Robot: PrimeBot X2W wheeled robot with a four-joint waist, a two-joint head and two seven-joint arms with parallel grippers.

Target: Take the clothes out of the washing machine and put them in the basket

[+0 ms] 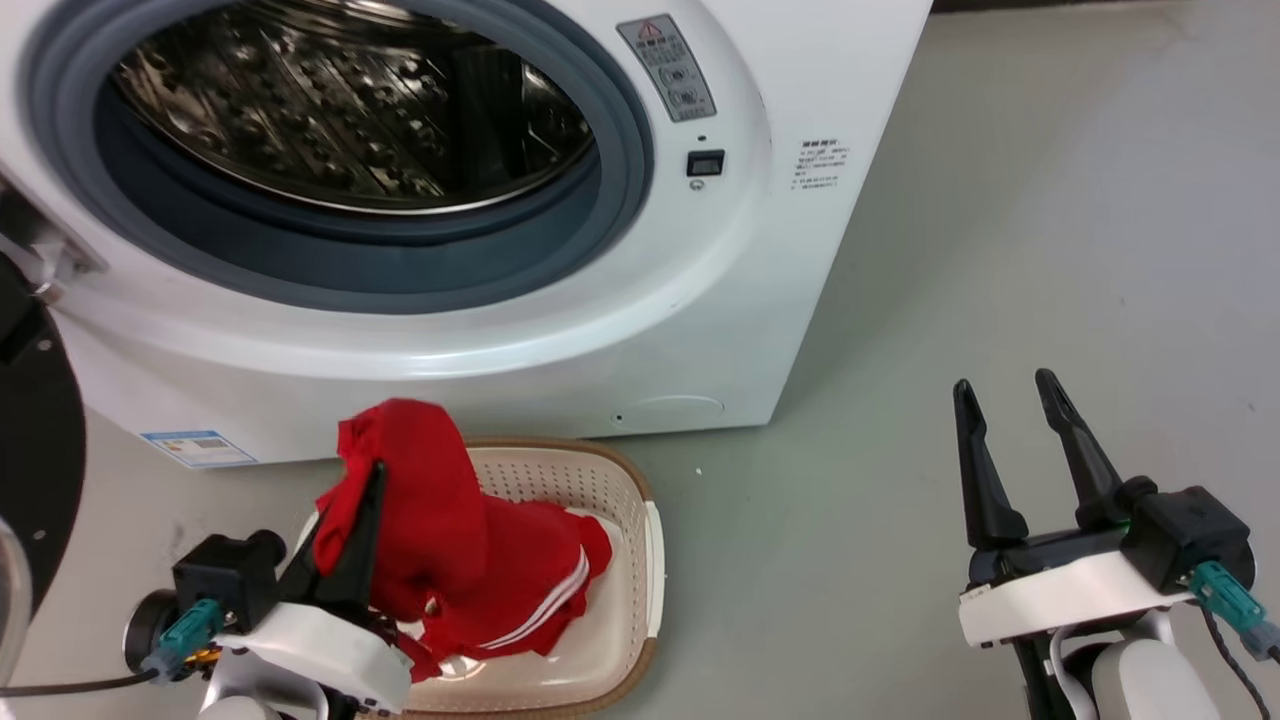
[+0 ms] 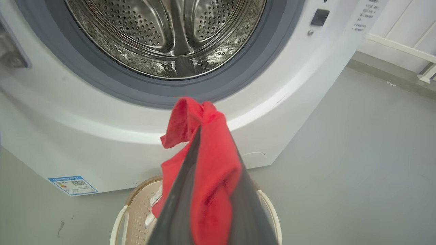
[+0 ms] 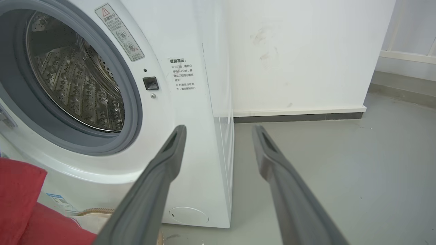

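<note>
Our left gripper (image 1: 372, 480) pinches the red clothes (image 1: 450, 550), which hang long-ways down from its tips into the basket (image 1: 652, 540) below it.

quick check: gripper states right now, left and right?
Left gripper: closed on a red garment, above the basket.
Right gripper: open, holding nothing.

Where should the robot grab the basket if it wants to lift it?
Probably the pale side handle on the right side of the basket, coming from the right. That bar stands off the wall, so fingers can hook it, and the open right gripper is free there. Red clothes and the left gripper crowd the other side.
</note>
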